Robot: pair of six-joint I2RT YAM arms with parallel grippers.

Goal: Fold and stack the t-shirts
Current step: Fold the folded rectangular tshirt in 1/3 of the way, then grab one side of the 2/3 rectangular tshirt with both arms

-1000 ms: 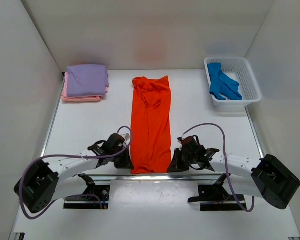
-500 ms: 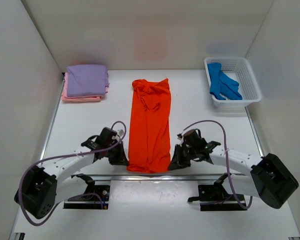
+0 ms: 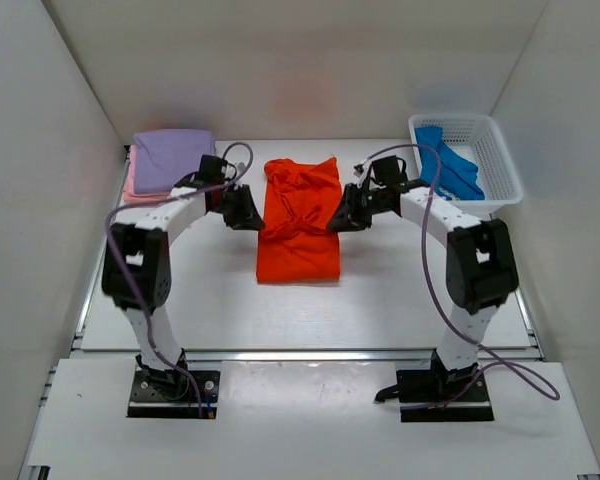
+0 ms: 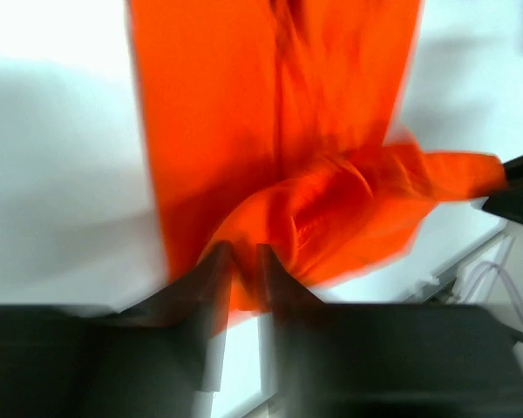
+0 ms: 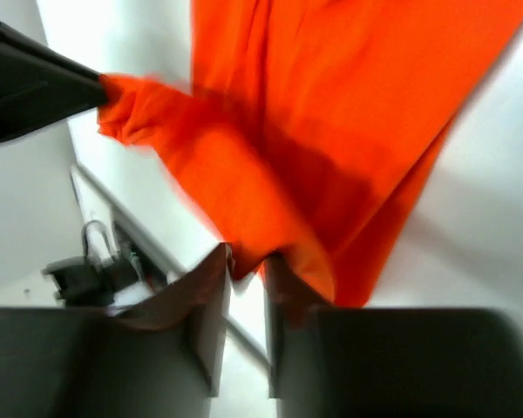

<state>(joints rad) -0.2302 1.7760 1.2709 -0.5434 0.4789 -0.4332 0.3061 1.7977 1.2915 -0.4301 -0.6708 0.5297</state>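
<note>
The orange-red t-shirt point(image 3: 298, 245) lies in the middle of the table, its near part folded over, its upper layer bunched and wrinkled towards the far end. My left gripper point(image 3: 248, 217) is at the shirt's left edge and my right gripper point(image 3: 338, 220) at its right edge. In the left wrist view the orange cloth point(image 4: 270, 131) has a corner loose between the parted fingers of the left gripper point(image 4: 241, 252). The right wrist view is alike: the right gripper point(image 5: 248, 261) stands open with a tip of the cloth point(image 5: 331, 131) in its gap. Both wrist views are blurred.
A folded lavender t-shirt point(image 3: 175, 160) lies on a pink one point(image 3: 130, 187) at the far left. A white mesh basket point(image 3: 495, 150) at the far right holds a blue t-shirt point(image 3: 445, 172). White walls enclose the table on three sides.
Both arms swung from the near edge to the far half of the table, carrying the orange shirt's near hem over. Both grippers' jaws have parted.
</note>
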